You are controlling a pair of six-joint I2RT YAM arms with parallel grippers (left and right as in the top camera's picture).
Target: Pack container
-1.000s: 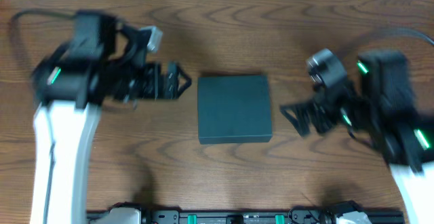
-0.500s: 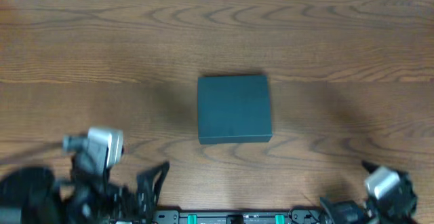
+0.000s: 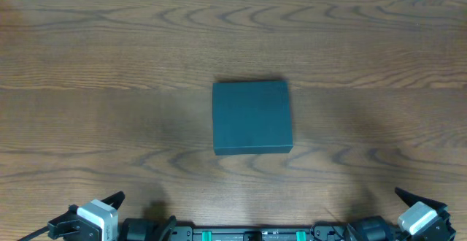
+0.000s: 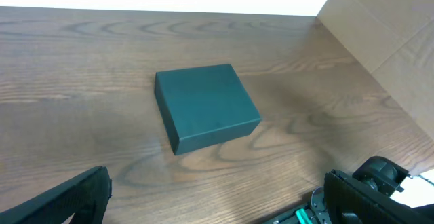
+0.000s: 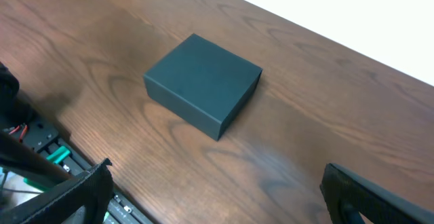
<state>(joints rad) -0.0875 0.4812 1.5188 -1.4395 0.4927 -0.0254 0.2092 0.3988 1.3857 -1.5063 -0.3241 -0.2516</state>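
The container [image 3: 252,117] lies flat at the middle of the bench [image 3: 109,66], its lid shut. My left gripper [image 4: 217,180] sits at the bench's near edge, at about 7 o'clock from the container, jaws spread wide and holding nothing. My right gripper [image 5: 217,171] sits at about 5 o'clock from it, also spread wide and empty. Both grippers are well apart from the container.

Overhead: fixed, straight down, far, table [image 3: 109,66] fills frame. Left wrist: high at near-left edge, oblique toward far edge, mid range. Right wrist: high at near-right edge, oblique toward far-left. All 3 share container [image 3: 252,117], near frame centre.
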